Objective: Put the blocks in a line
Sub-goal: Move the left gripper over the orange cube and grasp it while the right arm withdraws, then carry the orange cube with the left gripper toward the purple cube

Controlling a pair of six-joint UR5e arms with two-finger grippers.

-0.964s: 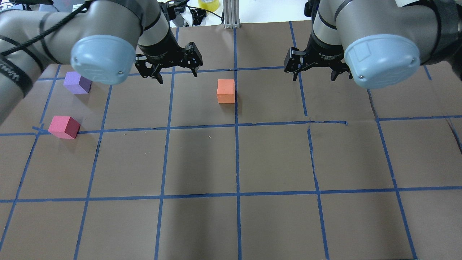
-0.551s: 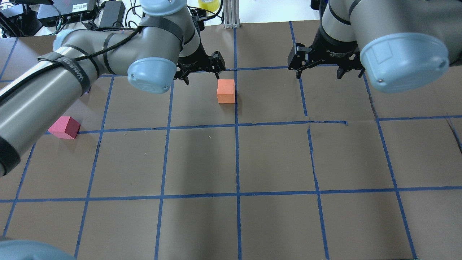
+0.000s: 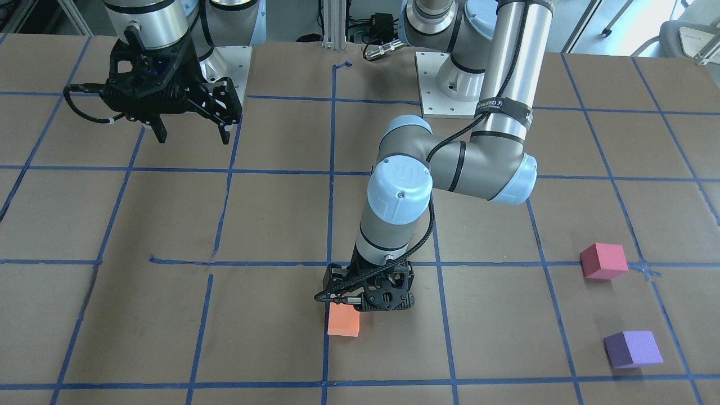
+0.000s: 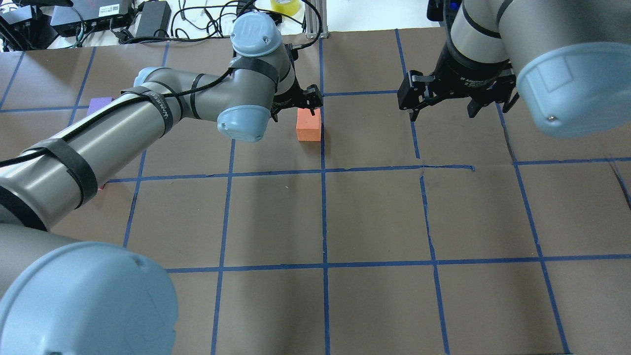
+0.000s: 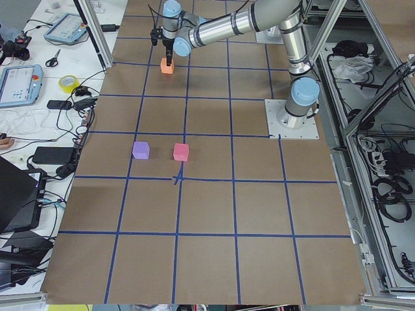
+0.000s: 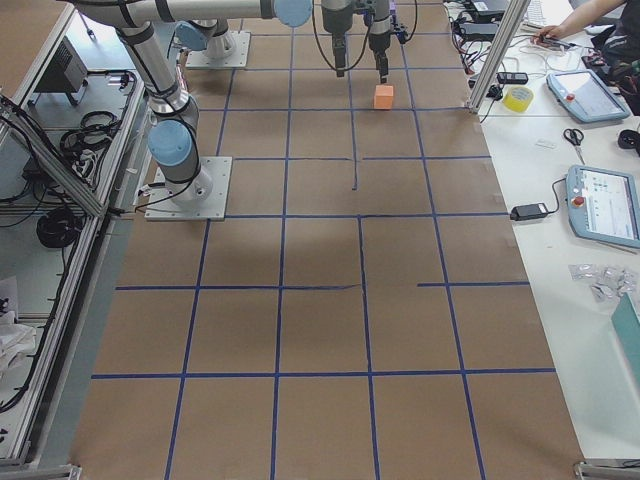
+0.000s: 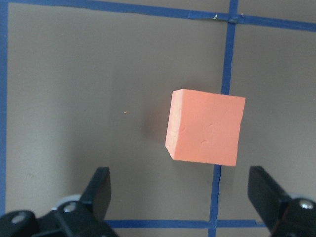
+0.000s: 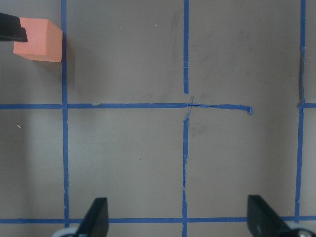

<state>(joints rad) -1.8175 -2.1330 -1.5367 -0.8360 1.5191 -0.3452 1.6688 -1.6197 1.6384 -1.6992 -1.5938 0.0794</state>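
A flat table (image 4: 374,217) takes up most of the scene. It is covered in dull brown paper, and blue tape lines (image 4: 324,212) divide the paper into a grid of large squares. The tape is wrinkled and broken in places.

The left arm (image 4: 148,113) is a smooth grey tube with pale blue rounded joint caps and a black cable strapped along it. It reaches across to the middle of the far row of squares. The right arm (image 4: 542,49), of the same build, is held above its own side of the table.

The left gripper (image 7: 180,185) is black and angular. Its two fingers are spread wide and touch nothing. The right gripper (image 3: 193,138) is also spread wide and holds nothing, with only bare paper and tape beneath it.

The orange block (image 7: 206,127) is a matte foam cube with crisp edges and a few shallow dents in its top face. It sits on the paper against a tape line. In the left wrist view it lies just ahead of the left gripper's fingertips, not between them.

The pinkish-red block (image 3: 603,260) and the purple block (image 3: 633,349) are cubes of like size with the same soft, matte finish. They rest near each other toward the robot's left end of the table, well apart from the orange one. The pinkish-red cube lies just beside a tape crossing.
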